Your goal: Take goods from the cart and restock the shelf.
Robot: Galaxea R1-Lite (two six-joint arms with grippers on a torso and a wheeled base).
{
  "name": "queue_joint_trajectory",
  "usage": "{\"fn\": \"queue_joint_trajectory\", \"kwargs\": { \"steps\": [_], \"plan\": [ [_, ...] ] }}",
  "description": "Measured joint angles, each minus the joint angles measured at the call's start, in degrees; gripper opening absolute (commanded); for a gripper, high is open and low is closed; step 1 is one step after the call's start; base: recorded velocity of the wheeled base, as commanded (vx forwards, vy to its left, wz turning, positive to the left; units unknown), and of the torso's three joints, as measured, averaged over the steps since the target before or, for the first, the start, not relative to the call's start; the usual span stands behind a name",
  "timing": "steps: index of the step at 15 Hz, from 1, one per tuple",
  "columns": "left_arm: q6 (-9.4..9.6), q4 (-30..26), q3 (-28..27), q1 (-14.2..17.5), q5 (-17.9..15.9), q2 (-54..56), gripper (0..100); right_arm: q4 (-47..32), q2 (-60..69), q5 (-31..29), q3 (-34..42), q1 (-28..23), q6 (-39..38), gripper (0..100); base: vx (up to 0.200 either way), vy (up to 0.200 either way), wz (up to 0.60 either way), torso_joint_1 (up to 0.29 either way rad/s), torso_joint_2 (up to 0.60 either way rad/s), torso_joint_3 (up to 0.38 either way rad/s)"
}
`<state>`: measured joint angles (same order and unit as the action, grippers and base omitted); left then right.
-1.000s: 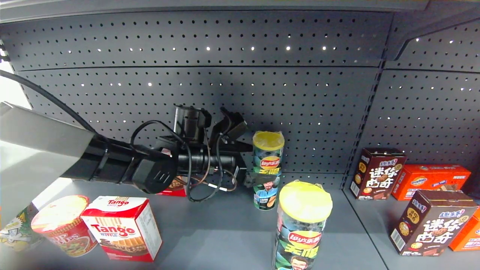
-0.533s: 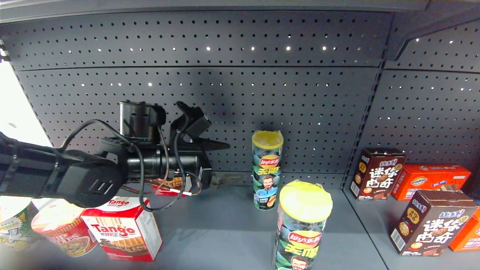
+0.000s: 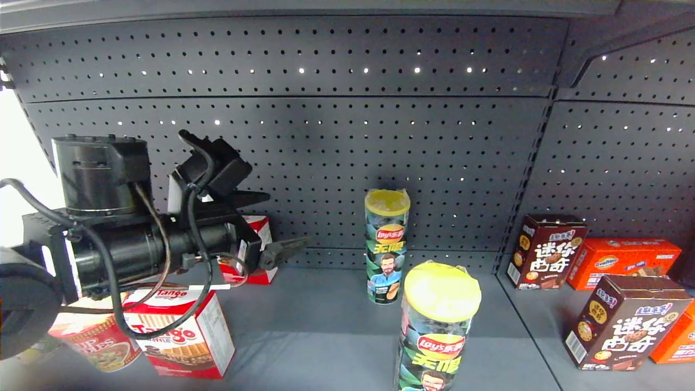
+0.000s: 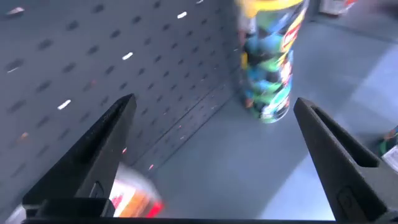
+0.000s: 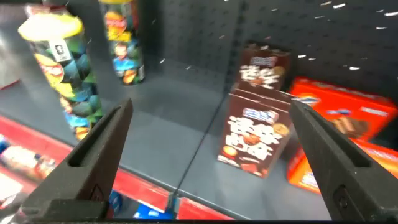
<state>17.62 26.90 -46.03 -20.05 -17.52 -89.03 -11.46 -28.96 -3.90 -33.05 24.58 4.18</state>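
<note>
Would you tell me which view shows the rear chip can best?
Head view: the rear chip can shows whole. The left wrist view crops the can at the lid; the right wrist view crops the can likewise.

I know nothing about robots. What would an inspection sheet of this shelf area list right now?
Surface: grey shelf, goods standing on it.
Job's things: two yellow-lidded chip cans upright; rear can by the back wall, front can nearer the shelf edge.
Clutter: wafer box and noodle cup at left; brown boxes and orange box at right.
Grippers: left gripper open, empty, above the shelf's left part; right gripper open, empty.
Cables: black cables looped along the left arm.
Surroundings: perforated back panel.
</note>
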Motion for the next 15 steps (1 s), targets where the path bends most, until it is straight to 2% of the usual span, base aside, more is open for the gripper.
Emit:
{"fn": "queue_joint_trajectory", "kwargs": {
  "steps": [2, 3, 7, 10, 13, 15],
  "plan": [
    [-0.13, 0.27, 3.54, -0.5, 3.62, 2.54, 100, 0.02, -6.14, 0.16, -1.89, 0.94, 1.54, 100, 0.0, 0.0, 0.0, 0.0, 0.0, 0.0],
    [-0.16, 0.41, 4.89, -0.67, 4.24, 3.41, 100, 0.0, -9.26, 0.18, -2.67, 1.33, 2.35, 100, 0.0, 0.0, 0.0, 0.0, 0.0, 0.0],
    [-0.4, 2.82, 5.88, -0.59, 4.33, 4.61, 100, 0.73, -20.5, -0.01, -3.68, 7.72, 4.88, 100, 0.0, 0.0, 0.0, 0.0, 0.0, 0.0],
    [-0.49, 3.83, 6.53, -0.69, 4.19, 4.28, 100, 7.19, -27.5, -0.22, -3.61, 13.81, 5.03, 100, 0.0, 0.0, 0.0, 0.0, 0.0, 0.0],
    [-0.57, 4.0, 6.62, -0.67, 4.24, 4.02, 100, 10.24, -32.88, -4.61, -2.54, 19.36, 4.96, 100, 0.0, 0.0, 0.0, 0.0, 0.0, 0.0],
    [-0.57, 4.33, 6.45, -0.59, 4.33, 3.61, 100, 14.19, -35.8, -6.8, 0.26, 21.33, 4.84, 100, 0.0, 0.0, 0.0, 0.0, 0.0, 0.0]
  ]
}}
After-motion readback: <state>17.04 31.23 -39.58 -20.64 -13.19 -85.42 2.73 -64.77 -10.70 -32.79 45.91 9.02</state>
